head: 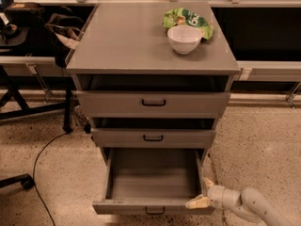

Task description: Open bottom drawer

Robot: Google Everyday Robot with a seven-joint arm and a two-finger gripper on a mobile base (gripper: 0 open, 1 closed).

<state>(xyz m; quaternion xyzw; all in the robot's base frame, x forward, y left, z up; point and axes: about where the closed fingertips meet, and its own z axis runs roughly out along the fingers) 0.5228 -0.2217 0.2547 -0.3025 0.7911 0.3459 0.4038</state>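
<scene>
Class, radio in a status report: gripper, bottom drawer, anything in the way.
Bottom drawer pulled well out, inside bare. Gripper at its front right corner. Nothing blocking it.

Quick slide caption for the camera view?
Bottom drawer pulled open, gripper at its front right corner; white bowl on the cabinet top.

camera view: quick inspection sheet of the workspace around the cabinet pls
surface: grey cabinet top, mostly bare
job's things: bottom drawer pulled well out, plain grey inside, nothing seen in it; black handle on its front
clutter: white bowl upright on the top, green snack bag right behind it
grippers: gripper low at the drawer's front corner, on the view's right side
cables: black cable trailing over the floor, left of the cabinet
surroundings: speckled floor, chair base and dark bag at left
</scene>
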